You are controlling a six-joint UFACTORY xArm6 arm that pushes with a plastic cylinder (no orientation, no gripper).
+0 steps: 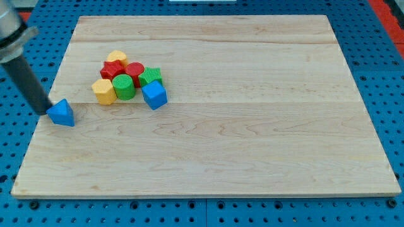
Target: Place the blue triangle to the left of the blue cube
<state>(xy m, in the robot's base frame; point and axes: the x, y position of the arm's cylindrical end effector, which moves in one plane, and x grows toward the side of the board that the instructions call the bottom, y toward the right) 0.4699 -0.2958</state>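
**Ana:** Camera view puts the blue triangle (pixel 62 113) near the desk's (pixel 252 126) left edge, well apart from the cluster. Why is my tip (pixel 48 111) on that side of it?

**Ben:** Your tip sits just at the triangle's left face, touching or nearly so. Judging by the task, a push from there would send it toward the view's right, where the blue cube (pixel 154 94) stands.

**Ana:** And the cube?

**Ben:** At the cluster's lower right corner, beside the green cylinder (pixel 124 86) and the other green block (pixel 151 77). The yellow block (pixel 104 91) lies lower left of the pile, between triangle and cube, with red blocks (pixel 123 69) and another yellow block (pixel 116 58) above.

**Ana:** So the spot left of the cube is crowded.

**Ben:** I'd guess so; the triangle may need to pass beneath the yellow one.

**Ana:** Gripper state?

**Ben:** No gripper exists here, only the rod, so nothing clenches or releases.
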